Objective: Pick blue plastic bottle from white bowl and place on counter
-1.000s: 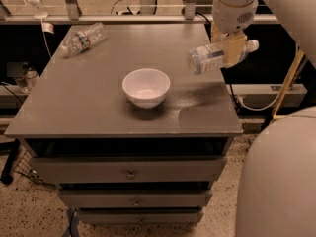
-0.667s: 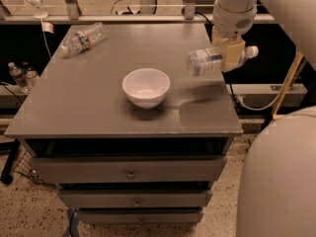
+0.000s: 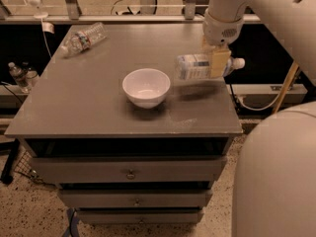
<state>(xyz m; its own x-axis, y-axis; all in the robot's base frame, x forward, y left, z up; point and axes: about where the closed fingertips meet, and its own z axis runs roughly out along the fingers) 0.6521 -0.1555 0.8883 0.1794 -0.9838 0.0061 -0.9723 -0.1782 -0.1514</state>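
Hanging over the right part of the counter (image 3: 89, 98), the gripper (image 3: 219, 65) comes down from the pale arm (image 3: 224, 14) at the top of the view and grips the blue plastic bottle (image 3: 192, 66). The jaws are closed across the bottle near its neck end. One tan finger (image 3: 219, 63) crosses the front of the bottle, while the other is hidden behind it.

The bottle lies level in the grip. Its white cap (image 3: 238, 63) points to 3 o'clock, just past the counter's right edge, and its base points to 9 o'clock. Most of the labelled body sticks out of the jaws on the 9 o'clock side. The bottle appears raised off the grey top, with a soft shadow (image 3: 197, 90) on the surface below it.

The white bowl (image 3: 146, 87) stands upright near the middle of the counter. The bottle is out of it, near but apart, between 2 and 3 o'clock from the bowl.

A slim clear bottle (image 3: 83, 37) lies on its side at about 10 o'clock from the bowl, near the far left corner. Below the top, the drawers (image 3: 129, 171) face the camera.
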